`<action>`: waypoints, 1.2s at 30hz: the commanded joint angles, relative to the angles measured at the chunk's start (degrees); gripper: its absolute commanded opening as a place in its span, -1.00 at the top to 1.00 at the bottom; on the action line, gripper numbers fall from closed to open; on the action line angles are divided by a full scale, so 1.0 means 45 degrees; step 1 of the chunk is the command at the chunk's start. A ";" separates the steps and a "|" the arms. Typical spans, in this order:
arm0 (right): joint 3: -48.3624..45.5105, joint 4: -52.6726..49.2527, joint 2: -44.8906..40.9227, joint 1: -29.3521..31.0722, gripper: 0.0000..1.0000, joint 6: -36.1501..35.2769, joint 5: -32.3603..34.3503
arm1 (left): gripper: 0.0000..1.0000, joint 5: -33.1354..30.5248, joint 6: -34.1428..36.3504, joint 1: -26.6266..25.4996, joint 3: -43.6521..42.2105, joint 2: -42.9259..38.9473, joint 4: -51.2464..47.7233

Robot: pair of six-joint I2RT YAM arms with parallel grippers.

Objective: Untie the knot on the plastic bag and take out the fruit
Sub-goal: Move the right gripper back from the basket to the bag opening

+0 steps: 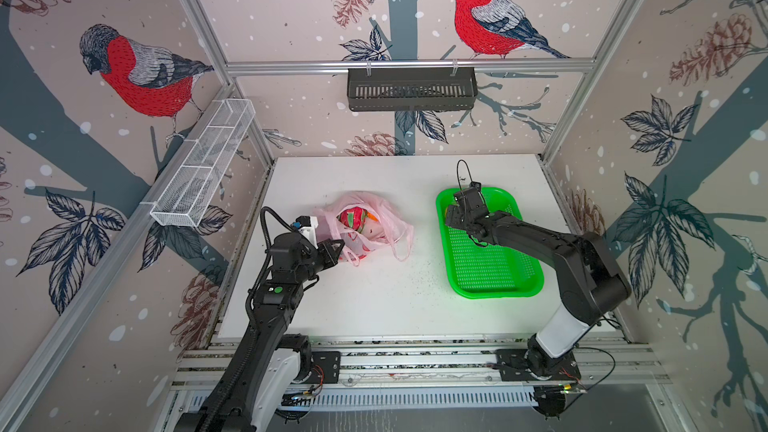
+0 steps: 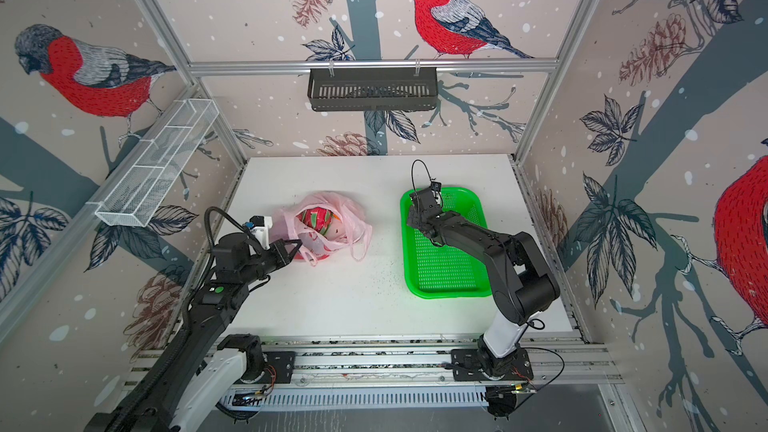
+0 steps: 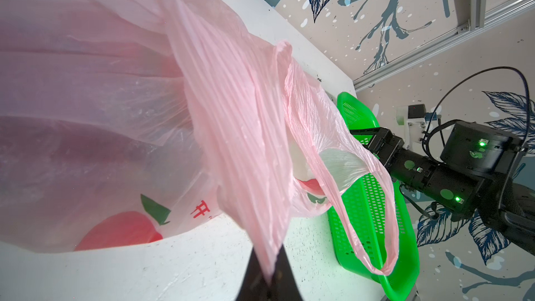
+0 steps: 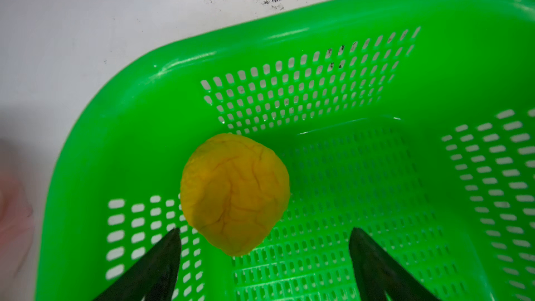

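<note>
The yellow lemon-like fruit (image 4: 234,195) lies loose in the green mesh basket (image 4: 376,10), just ahead of my right fingers (image 4: 156,264), spread wide and gripping nothing, while my left fingers (image 3: 250,276) pinch a pleated fold of the pink plastic bag (image 3: 115,82) on the tabletop (image 1: 374,305), I judge to keep its mouth open over the dragon fruit (image 1: 352,218).

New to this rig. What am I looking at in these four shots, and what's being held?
Two black robot arms stand at a white table. Two pictures look down from above and are nearly identical. The other two come from a camera on each arm's wrist. On the table lie a pink plastic bag with fruit showing inside, and a green basket. The left hand is shut, pinching a fold of the bag. The right hand is open over the basket, holding nothing; a yellow fruit lies in the basket.
</note>
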 commanded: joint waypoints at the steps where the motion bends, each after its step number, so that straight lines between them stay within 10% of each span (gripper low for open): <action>1: 0.0152 -0.0449 -0.0441 0.0352 -0.79 0.0029 0.0524 | 1.00 0.0206 -0.0013 0.0032 0.0013 -0.0034 0.0540; 10: 0.1429 -0.2008 -0.1914 0.2810 -0.67 -0.0087 0.2397 | 1.00 0.0340 0.0052 0.0021 0.0277 0.0148 0.0377; 17: 0.2469 -0.1019 -0.1882 0.4686 -0.49 0.0021 0.1217 | 1.00 0.0416 0.0194 0.0037 0.0637 -0.0161 -0.0263; 36: 0.7672 -0.0494 0.4342 0.7764 -0.04 0.0559 -0.1797 | 1.00 0.0964 -0.0637 0.0023 -0.0041 -0.2536 -0.2039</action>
